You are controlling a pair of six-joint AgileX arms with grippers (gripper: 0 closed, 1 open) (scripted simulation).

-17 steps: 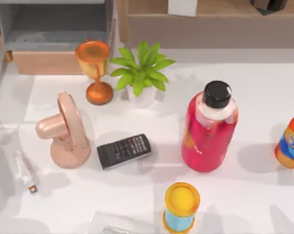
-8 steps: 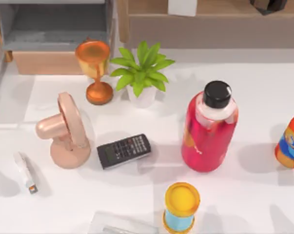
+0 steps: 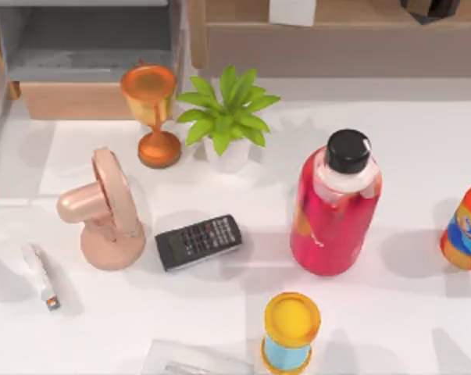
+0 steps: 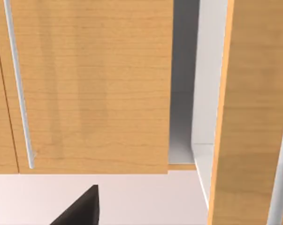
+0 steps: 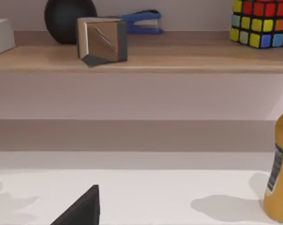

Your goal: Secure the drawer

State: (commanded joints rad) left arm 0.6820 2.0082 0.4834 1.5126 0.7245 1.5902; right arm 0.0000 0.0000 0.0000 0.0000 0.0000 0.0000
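Wide boxy drawer, grey inside, light tan wooden front panel (image 3: 77,100), stands open at table's top-left, behind orange goblet (image 3: 152,112). Drawer unmoved over last second; only shadows at left edge shifted, probably left arm approaching. Push not begun. Neither gripper's finger state can be told.

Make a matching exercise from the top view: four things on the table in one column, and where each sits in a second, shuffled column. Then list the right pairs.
Things:
1. drawer
2. goblet
3. calculator
4. red bottle

Places:
A. lying flat beside the pink fan's base
B. standing right of the potted plant, black cap on top
C. open at the table's far left corner, grey inside showing
D. upright between the tan front panel and the plant

Pairs: 1-C, 2-D, 3-A, 4-B
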